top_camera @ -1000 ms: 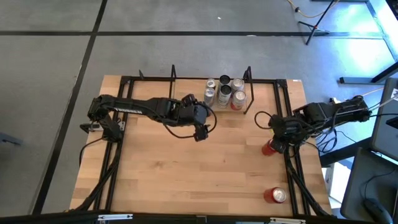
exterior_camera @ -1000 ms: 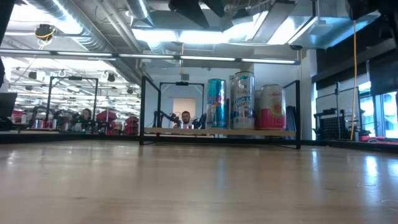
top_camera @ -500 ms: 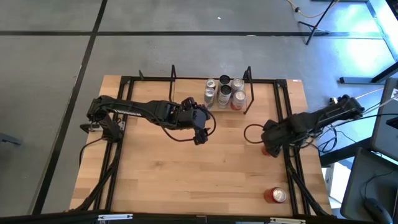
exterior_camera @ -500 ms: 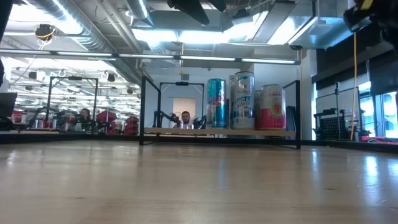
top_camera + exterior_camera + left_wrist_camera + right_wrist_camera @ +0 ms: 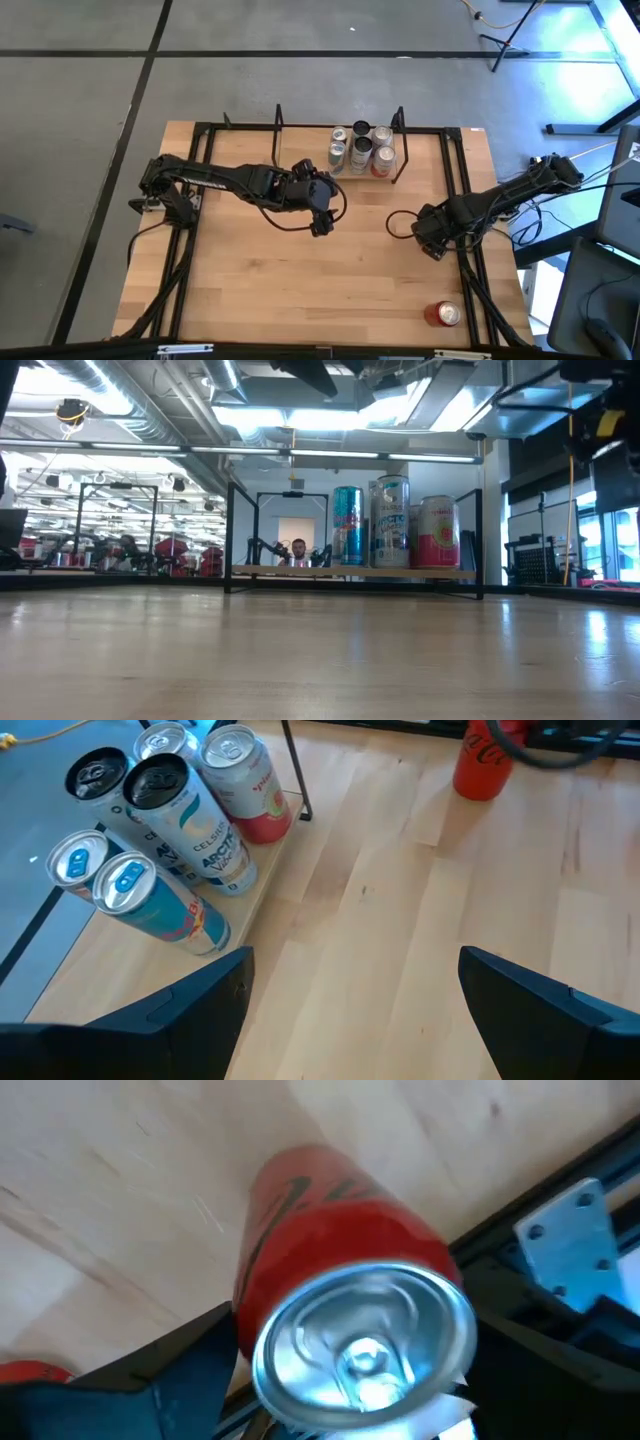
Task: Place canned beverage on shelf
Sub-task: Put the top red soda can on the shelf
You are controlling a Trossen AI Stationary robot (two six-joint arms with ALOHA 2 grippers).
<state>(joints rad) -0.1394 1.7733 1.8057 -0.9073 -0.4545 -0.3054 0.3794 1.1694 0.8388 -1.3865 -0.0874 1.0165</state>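
Note:
A red can (image 5: 330,1230) stands upright on the tabletop near the right rail, also seen in the left wrist view (image 5: 483,762). My right gripper (image 5: 350,1380) is over it, open, with one finger on each side of its top; from above the gripper (image 5: 432,240) hides the can. The shelf (image 5: 300,571) stands at the table's far edge with several cans (image 5: 360,148) upright on its plank. My left gripper (image 5: 318,222) hangs open and empty above the table's middle, a little nearer than the shelf. My right gripper comes at the red can from above, slanting, with a finger (image 5: 180,1380) beside each side of the wall just under the rim (image 5: 262,1330). Whether the fingers touch the can I cannot tell. The can stands on the table.
A second red can (image 5: 443,314) stands at the near right corner. Black rails (image 5: 462,180) run along the tabletop's sides and far edge. Bare wood lies between the shelf and the near edge. People show in the room behind the shelf (image 5: 297,550).
My right gripper has moved down, from beside the red can to right over it, so the can no longer shows from above. The can stays in its place.

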